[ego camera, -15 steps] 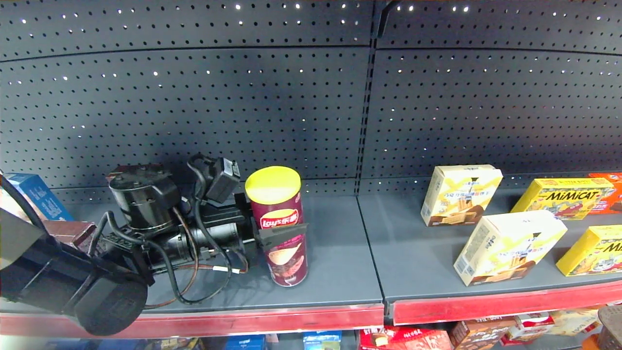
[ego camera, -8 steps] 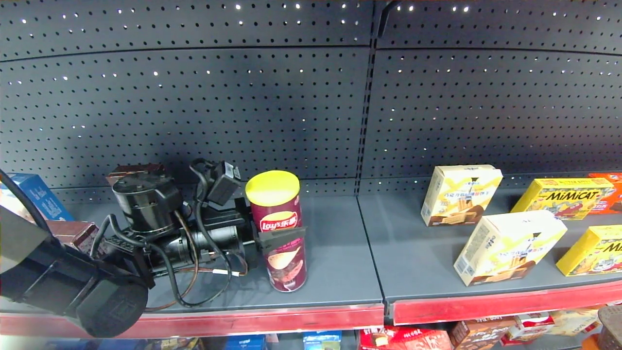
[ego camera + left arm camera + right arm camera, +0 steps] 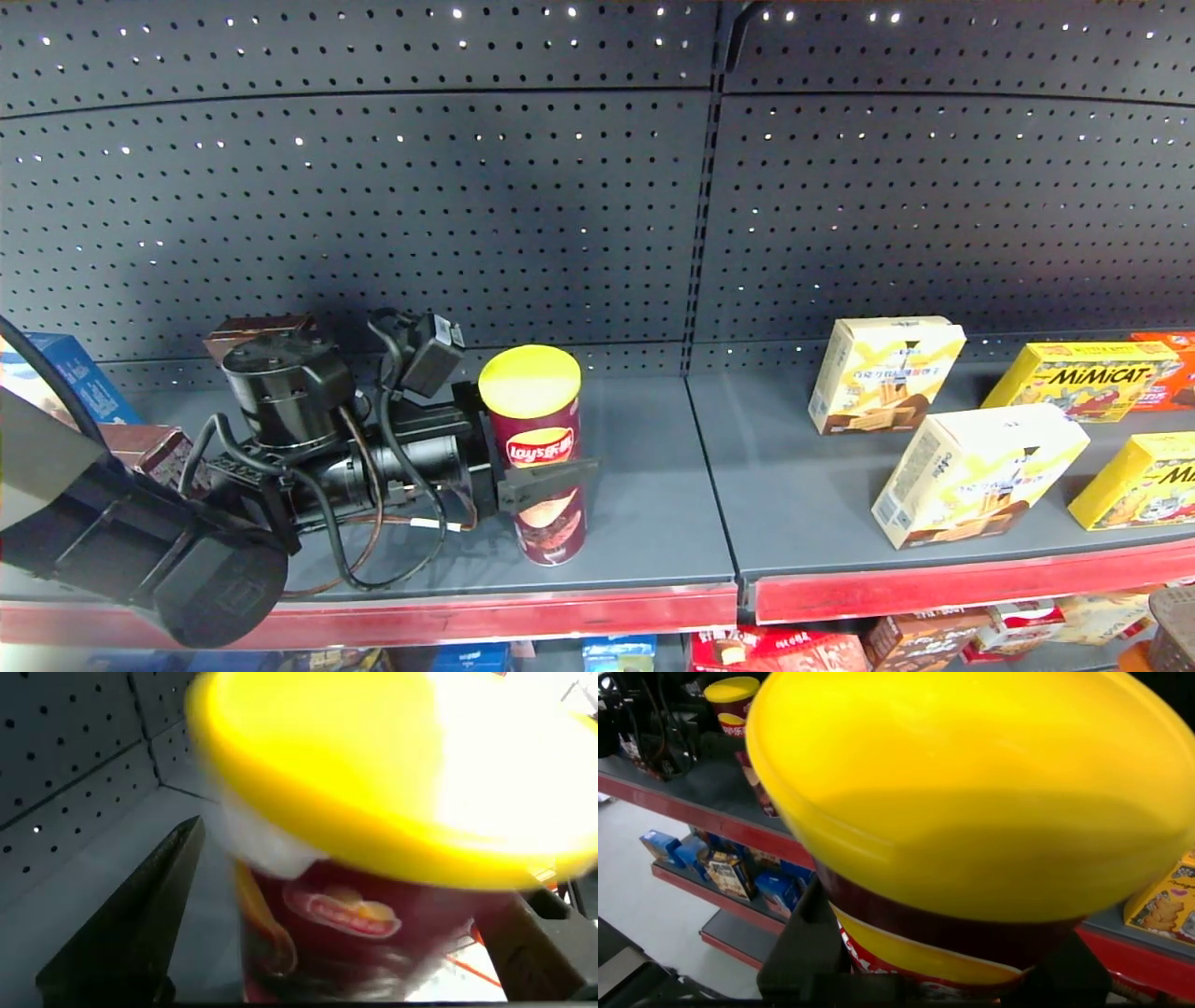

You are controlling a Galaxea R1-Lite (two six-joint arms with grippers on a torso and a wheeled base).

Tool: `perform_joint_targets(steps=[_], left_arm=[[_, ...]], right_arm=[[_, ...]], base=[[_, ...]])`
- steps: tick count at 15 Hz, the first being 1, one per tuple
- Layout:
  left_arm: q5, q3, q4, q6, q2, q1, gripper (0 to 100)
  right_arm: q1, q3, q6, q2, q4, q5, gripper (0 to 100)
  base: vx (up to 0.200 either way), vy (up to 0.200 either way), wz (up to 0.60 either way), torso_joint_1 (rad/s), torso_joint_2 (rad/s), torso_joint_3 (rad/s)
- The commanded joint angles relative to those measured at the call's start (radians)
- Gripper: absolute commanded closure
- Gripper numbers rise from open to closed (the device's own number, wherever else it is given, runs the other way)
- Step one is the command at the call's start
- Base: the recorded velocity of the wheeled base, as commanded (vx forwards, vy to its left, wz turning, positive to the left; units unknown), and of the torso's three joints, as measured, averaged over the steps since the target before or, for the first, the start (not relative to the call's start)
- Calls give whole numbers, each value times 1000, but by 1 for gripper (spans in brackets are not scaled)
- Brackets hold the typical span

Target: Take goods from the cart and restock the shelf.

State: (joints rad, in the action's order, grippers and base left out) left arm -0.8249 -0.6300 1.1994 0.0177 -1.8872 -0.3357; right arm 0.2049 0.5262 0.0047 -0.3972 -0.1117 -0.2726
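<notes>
A maroon chip can [image 3: 543, 448] with a yellow lid stands upright on the grey shelf [image 3: 644, 523], near its front. My left gripper [image 3: 541, 459] is open around the can at mid height, and one finger [image 3: 549, 474] crosses the can's front. In the left wrist view the can [image 3: 374, 915] sits between the two fingers [image 3: 140, 924] of my left gripper [image 3: 346, 873]. My right gripper [image 3: 943, 952] is shut on a second chip can [image 3: 971, 812] with a yellow lid, held out in front of the shelf. The first can [image 3: 731, 700] stands far off behind it.
Two yellow-and-white boxes [image 3: 887, 373] [image 3: 980, 471] and yellow boxes [image 3: 1083, 373] [image 3: 1134, 481] stand on the shelf's right section. A blue box [image 3: 65, 373] and brown boxes [image 3: 149, 448] sit behind the left arm. Bare shelf lies between the can and the boxes. The red front edge [image 3: 467, 611] tops a stocked lower shelf.
My left gripper has lowered the chip can, and its base now rests on the shelf. The boxes have not moved.
</notes>
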Motion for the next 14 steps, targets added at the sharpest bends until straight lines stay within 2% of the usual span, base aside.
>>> perform_joint_targets(steps=[1,4,6,8,10,14], left_arm=[[0,4,0,2,2,0,0],[-2,55,51,1,17,15,0],[0,118,111,2,39,50,0],[0,153,131,2,60,75,0],[-3,236,181,4,111,133,0],[-2,368,218,4,214,164,0]], right_arm=[[1,0,0,-2,-2,0,100],[1,0,0,6,-5,1,100],[1,2,3,6,-5,1,100],[1,0,6,6,-3,1,100],[1,0,6,8,-6,1,100],[1,0,6,5,-3,1,100]], base=[[0,0,0,0,0,0],[0,0,0,0,0,0],[0,0,0,0,0,0],[0,0,0,0,0,0],[0,0,0,0,0,0],[0,0,0,0,0,0]])
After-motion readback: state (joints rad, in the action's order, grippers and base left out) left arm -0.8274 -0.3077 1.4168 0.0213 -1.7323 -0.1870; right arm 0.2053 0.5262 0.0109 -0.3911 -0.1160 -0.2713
